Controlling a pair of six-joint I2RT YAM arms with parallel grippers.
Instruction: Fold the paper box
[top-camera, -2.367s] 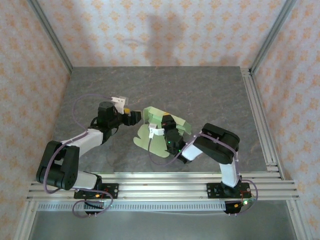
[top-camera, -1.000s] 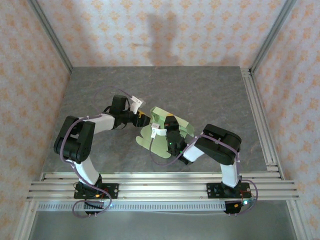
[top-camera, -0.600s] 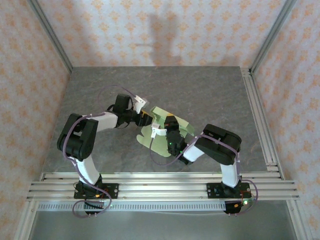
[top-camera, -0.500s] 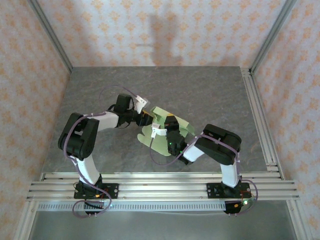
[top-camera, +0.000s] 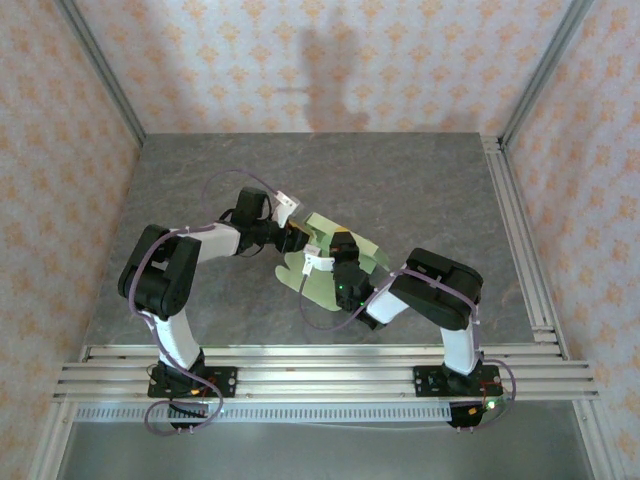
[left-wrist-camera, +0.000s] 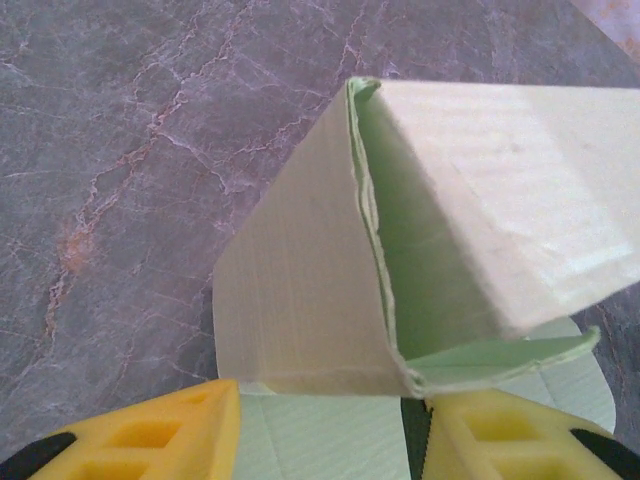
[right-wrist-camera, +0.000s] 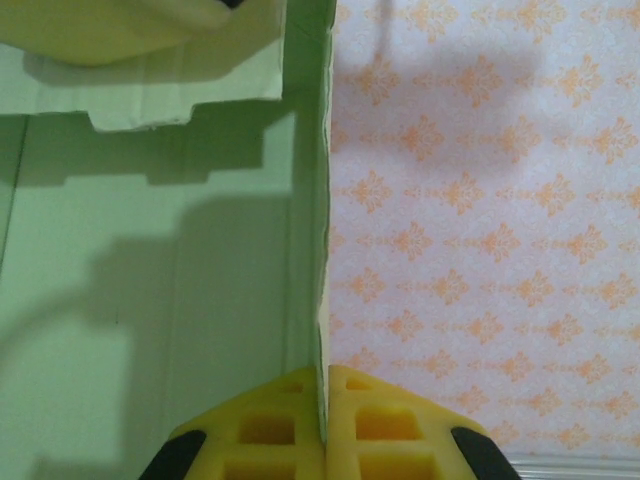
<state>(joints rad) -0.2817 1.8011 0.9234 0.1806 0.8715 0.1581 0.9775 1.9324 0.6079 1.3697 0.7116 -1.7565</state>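
Observation:
The paper box (top-camera: 306, 283) is a pale green die-cut sheet, partly folded, lying mid-table. My left gripper (top-camera: 293, 238) reaches its left end from the left. In the left wrist view a raised flap and folded corner of the paper box (left-wrist-camera: 300, 300) stand just ahead of my left gripper (left-wrist-camera: 320, 425). Its yellow fingers (left-wrist-camera: 160, 440) are apart, straddling the flap's base, with flat green sheet between them. My right gripper (top-camera: 338, 244) sits over the box's middle. In the right wrist view my right gripper (right-wrist-camera: 323, 392) is shut on the thin edge of an upright wall of the paper box (right-wrist-camera: 150, 260).
The grey marbled table (top-camera: 400, 185) is open behind and to the right of the box. Aluminium rails run along its right edge (top-camera: 520, 250) and near edge (top-camera: 320, 362). Patterned walls (top-camera: 330, 70) enclose three sides.
My left arm has swung right until its gripper reaches the box's left end, and its jaws have narrowed. The right gripper has kept its hold without moving.

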